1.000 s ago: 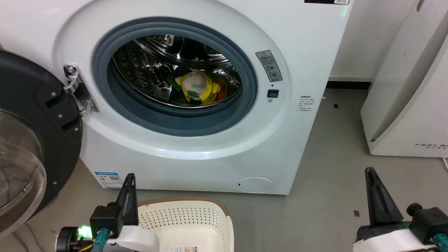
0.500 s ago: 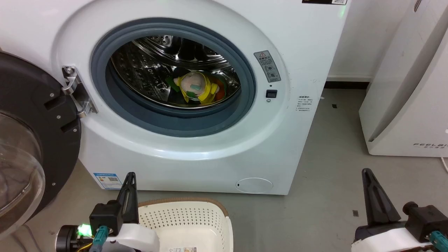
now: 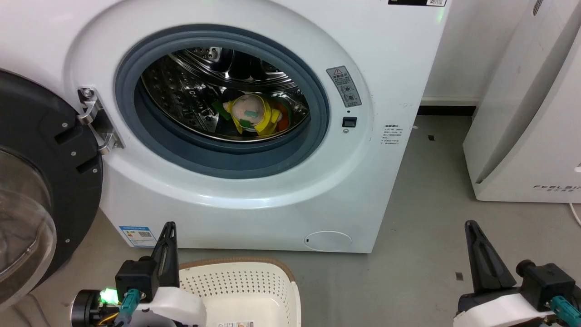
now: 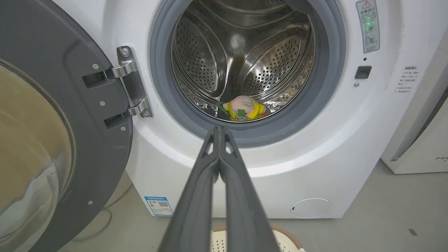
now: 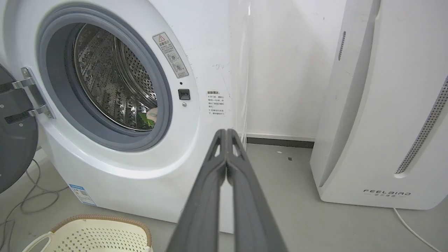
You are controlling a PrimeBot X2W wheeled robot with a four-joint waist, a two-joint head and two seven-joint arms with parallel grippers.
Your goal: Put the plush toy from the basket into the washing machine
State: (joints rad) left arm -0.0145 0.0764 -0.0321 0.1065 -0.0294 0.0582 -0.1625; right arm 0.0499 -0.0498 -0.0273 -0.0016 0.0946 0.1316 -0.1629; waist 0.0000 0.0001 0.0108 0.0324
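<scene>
The whole head view drifts a little to the left, so it is the camera that moves, not the things. The washing machine (image 3: pixel 254 190) and the white appliance (image 3: pixel 522 136) beside it now sit slightly further left in the frame. The right gripper (image 3: pixel 469 225) slides left with them and shows a touch lower. The left gripper (image 3: pixel 170 225) has its tip a shade higher and stands slightly more to the right against the washing machine. The plush toy (image 3: pixel 248 112) shifts only with the drum around it
</scene>
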